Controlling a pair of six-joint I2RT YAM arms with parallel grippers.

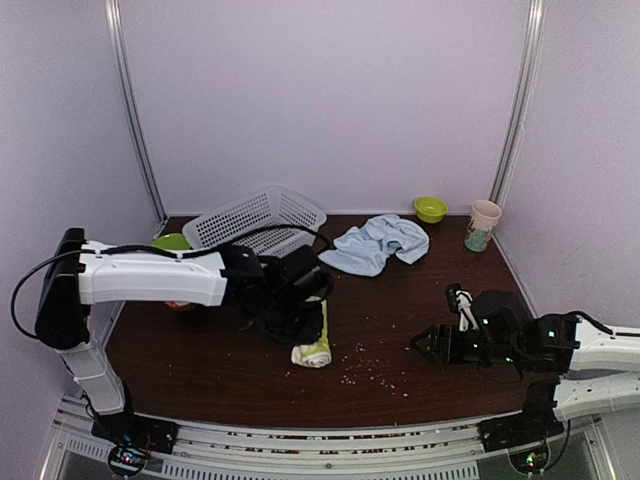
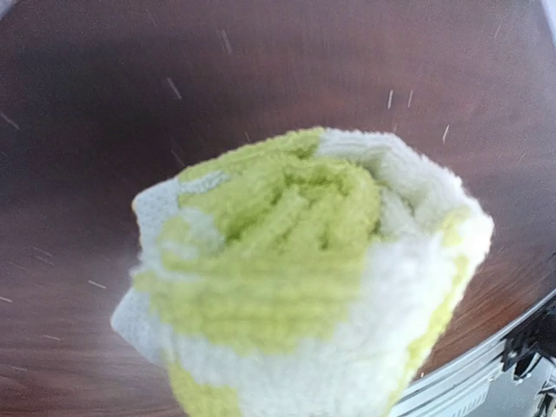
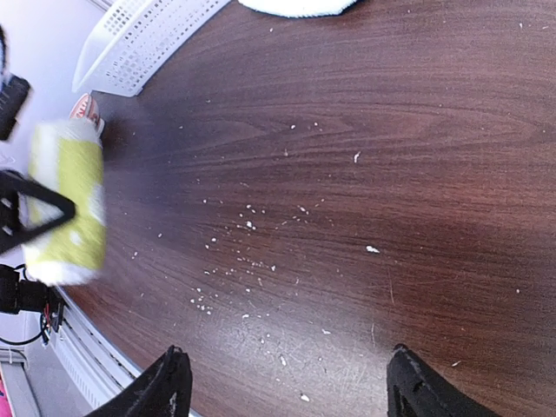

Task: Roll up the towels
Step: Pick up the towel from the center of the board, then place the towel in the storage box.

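The lime-green and white towel is a tight roll, lifted slightly off the dark wooden table. My left gripper is shut on its middle. In the left wrist view the roll's spiral end fills the frame and hides my fingers. The right wrist view shows the same roll at the left. The pale blue towel lies crumpled and unrolled at the back centre. My right gripper hovers low over the table to the right, open, with nothing between its fingers.
A white mesh basket stands upright at the back left. A green bowl and a cup stand at the back right. White lint specks are scattered between the two grippers. A green object sits behind the left arm.
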